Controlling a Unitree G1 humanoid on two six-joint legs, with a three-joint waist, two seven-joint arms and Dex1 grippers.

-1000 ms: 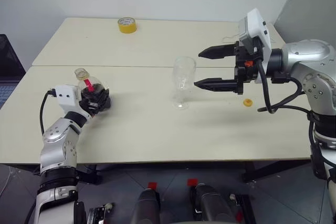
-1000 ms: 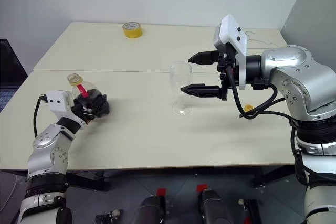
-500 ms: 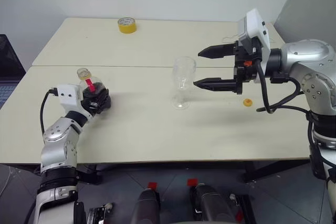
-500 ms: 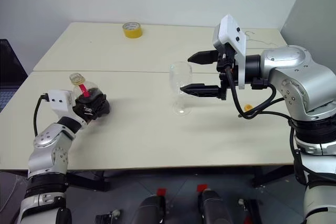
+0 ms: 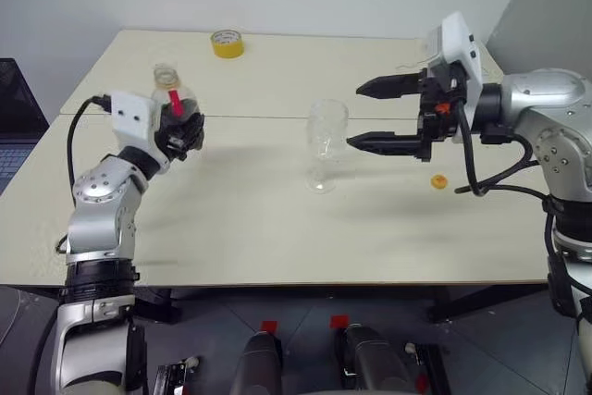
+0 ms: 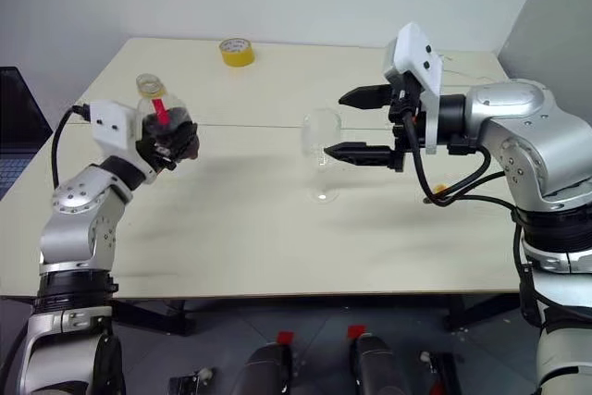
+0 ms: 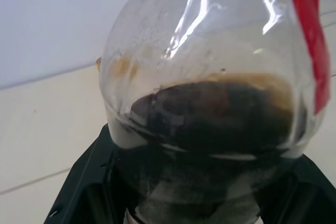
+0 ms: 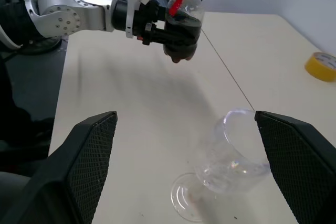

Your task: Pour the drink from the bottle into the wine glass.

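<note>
At the left of the frame we see the left gripper (image 5: 182,131) closed around the lower body of the bottle (image 5: 176,104), holding it up off the desk (image 5: 240,219) and roughly upright, its open mouth toward the top of the picture. A red strip hangs down from the bottle's neck. In the left wrist view the drink (image 7: 210,111) sits dark brown in the bottom of the bottle, with the clear upper part above it.

In the upper middle of the frame a yellow tape roll (image 5: 225,43) lies near the far edge of the desk, well apart from everything else.

At the centre the wine glass (image 5: 326,143) stands upright on the desk, and we see no dark liquid in its bowl.

Just right of the glass we find the right gripper (image 5: 379,116), its two black fingers spread wide and pointing toward the left of the picture, one finger higher than the other, with the glass bowl just beyond their tips. It holds nothing.

Lower right of that gripper a small yellow cap (image 5: 437,180) lies on the desk.
</note>
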